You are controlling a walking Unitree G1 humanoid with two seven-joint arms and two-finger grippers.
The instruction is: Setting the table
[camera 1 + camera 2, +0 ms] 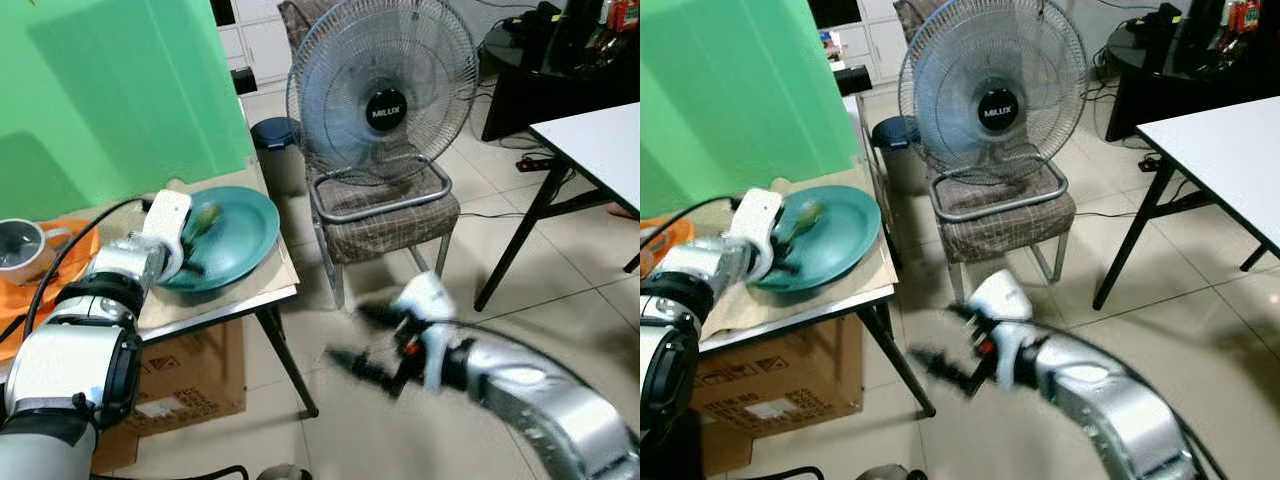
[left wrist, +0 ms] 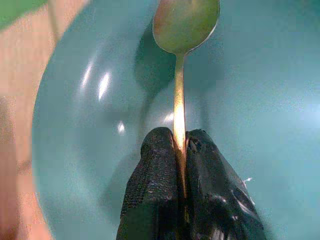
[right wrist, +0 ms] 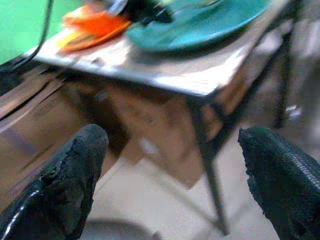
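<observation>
The right gripper [image 1: 362, 340] hangs well above the pale tiled floor [image 1: 480, 340], beside the small table. Its two black fingers [image 3: 75, 175] are spread wide apart with nothing between them. It looks blurry in the eye views, so its exact spot is hard to pin down.

The left gripper [image 2: 181, 145] is over the round teal plate [image 1: 235, 235]. Its fingers are squeezed tight on the thin handle of a shiny metal spoon [image 2: 181, 30]. The spoon's bowl points away from the gripper, above the middle of the plate (a dark shadow lies under it).

The plate sits on a tan mat [image 1: 225, 295] on the small table with black legs [image 1: 285, 355]. Further along the table is a white mug [image 1: 20, 248] on an orange plate [image 1: 35, 300]. A brown cardboard box [image 1: 195, 375] stands under the table.

Past the table is a brown checked chair with a metal frame [image 1: 385, 215]. A big grey fan with a wire cage [image 1: 382, 85] stands on its seat. A dark blue bin [image 1: 277, 135] is just beside the chair. A green wall [image 1: 110, 90] rises behind the table. Off to the right is a white table with black legs [image 1: 595, 145].
</observation>
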